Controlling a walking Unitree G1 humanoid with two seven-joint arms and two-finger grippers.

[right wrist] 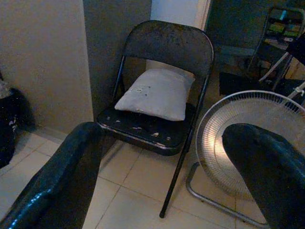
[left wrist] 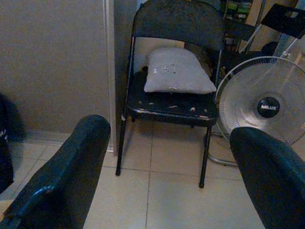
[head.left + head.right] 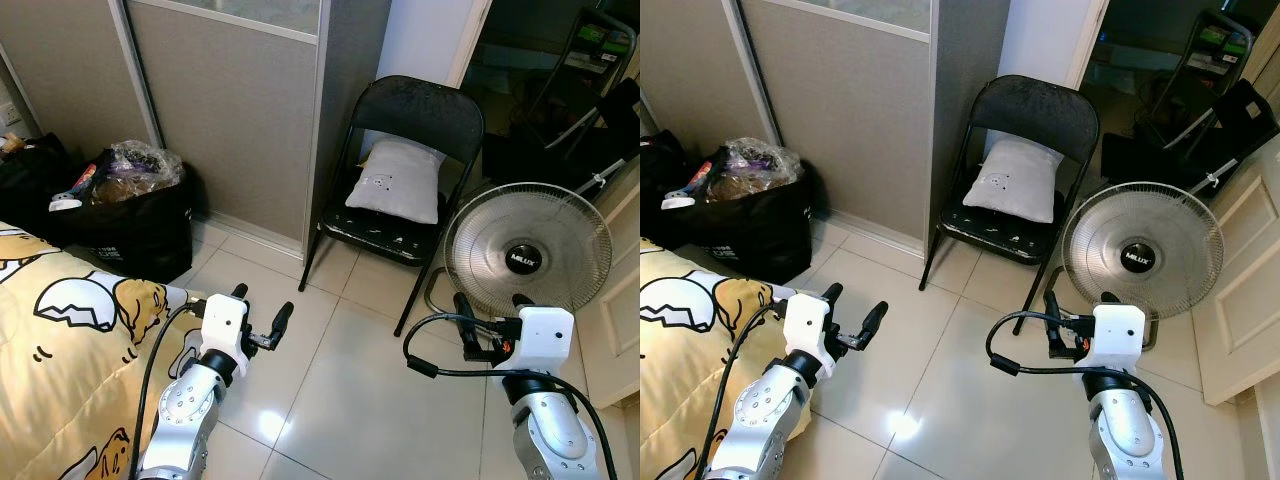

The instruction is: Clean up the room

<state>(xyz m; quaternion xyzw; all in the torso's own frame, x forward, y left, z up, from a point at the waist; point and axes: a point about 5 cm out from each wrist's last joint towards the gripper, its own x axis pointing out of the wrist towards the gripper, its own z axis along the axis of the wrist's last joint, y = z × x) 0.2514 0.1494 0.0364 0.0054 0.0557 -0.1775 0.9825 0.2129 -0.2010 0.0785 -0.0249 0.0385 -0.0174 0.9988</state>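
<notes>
A white pillow (image 3: 397, 180) lies on the seat of a black folding chair (image 3: 420, 110) against the wall ahead. Both grippers are held out over the tiled floor, short of the chair and empty. My left gripper (image 3: 262, 308) is open, beside the corner of the bed. My right gripper (image 3: 490, 300) is open too, just in front of the standing fan (image 3: 527, 250). Both wrist views look between the black fingers (image 2: 66, 171) (image 1: 62, 171) at the chair and pillow (image 2: 177, 70) (image 1: 155, 94).
A bed with a yellow cartoon duvet (image 3: 60, 340) is at the left. Black bags stuffed with clutter (image 3: 140, 225) stand against the grey sliding panels (image 3: 230, 110). A white door (image 3: 615, 320) is at the right, with a dark doorway and a rack behind the fan.
</notes>
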